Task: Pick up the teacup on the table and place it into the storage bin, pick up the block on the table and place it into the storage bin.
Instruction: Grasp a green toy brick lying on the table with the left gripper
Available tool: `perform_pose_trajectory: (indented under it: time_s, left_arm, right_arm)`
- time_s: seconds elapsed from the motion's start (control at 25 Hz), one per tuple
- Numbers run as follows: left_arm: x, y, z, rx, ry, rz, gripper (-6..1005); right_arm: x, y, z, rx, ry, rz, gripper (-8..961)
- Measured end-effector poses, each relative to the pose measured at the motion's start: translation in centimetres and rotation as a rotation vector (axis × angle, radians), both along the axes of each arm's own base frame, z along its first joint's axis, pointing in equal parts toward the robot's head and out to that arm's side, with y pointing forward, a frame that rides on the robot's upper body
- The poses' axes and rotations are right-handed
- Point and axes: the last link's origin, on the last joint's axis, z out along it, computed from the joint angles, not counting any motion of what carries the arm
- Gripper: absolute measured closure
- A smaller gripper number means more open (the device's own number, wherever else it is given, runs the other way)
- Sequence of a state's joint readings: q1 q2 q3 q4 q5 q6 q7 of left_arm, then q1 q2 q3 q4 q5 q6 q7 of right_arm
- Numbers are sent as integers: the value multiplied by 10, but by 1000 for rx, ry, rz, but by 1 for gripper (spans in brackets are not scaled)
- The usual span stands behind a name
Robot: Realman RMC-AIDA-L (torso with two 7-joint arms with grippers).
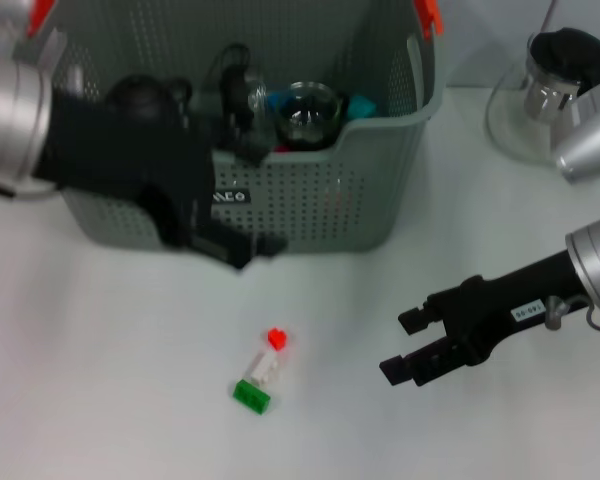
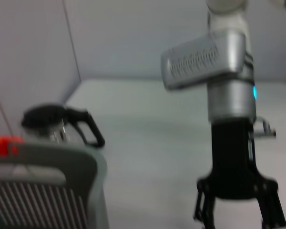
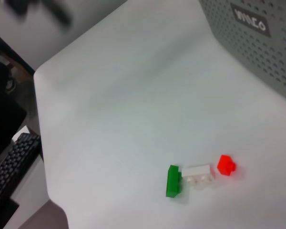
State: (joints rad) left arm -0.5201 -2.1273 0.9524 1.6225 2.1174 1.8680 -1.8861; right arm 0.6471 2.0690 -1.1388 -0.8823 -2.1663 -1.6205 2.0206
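The storage bin (image 1: pixel 310 215) stands at the back middle of the table; its perforated wall with the black label also shows in the right wrist view (image 3: pixel 257 52). A glass teacup (image 1: pixel 310 113) sits inside the bin among dark and teal items. Three separate blocks, green, white and red, lie on the table in front of the bin and also show in the right wrist view (image 3: pixel 198 174). My left gripper (image 1: pixel 245 247) hangs over the bin's front wall. My right gripper (image 1: pixel 398 346) is open and empty, low over the table to the right of the blocks; the left wrist view (image 2: pixel 238 214) shows it too.
A glass kettle with a black lid (image 1: pixel 565 70) stands at the back right, beside the bin (image 2: pixel 52 124). The bin's rim has orange handle clips (image 1: pixel 430 15). In the right wrist view the table's edge is close, with a keyboard (image 3: pixel 9 167) below it.
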Motion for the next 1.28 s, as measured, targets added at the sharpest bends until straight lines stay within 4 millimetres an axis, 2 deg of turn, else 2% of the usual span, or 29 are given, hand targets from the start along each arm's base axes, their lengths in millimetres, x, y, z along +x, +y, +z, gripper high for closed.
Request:
perform_pose_trajectory:
  time_s: [0.36, 0.64, 0.72, 0.92, 1.28]
  left_arm:
    - [-25, -15, -42, -68, 209, 143, 69]
    - [-35, -19, -60, -121, 326, 153, 70]
    - [-40, -18, -72, -150, 372, 147, 70]
    - [-45, -19, -89, -180, 393, 167, 71]
    - [-42, -18, -115, -163, 473, 301, 72]
  right_arm:
    - [-4, 4, -3, 8, 4, -4, 24]
    - [-5, 6, -4, 15, 4, -6, 24]
    - [-5, 6, -4, 15, 5, -7, 24]
    - [-6, 7, -4, 25, 13, -15, 24]
    - [-6, 8, -3, 30, 14, -18, 24]
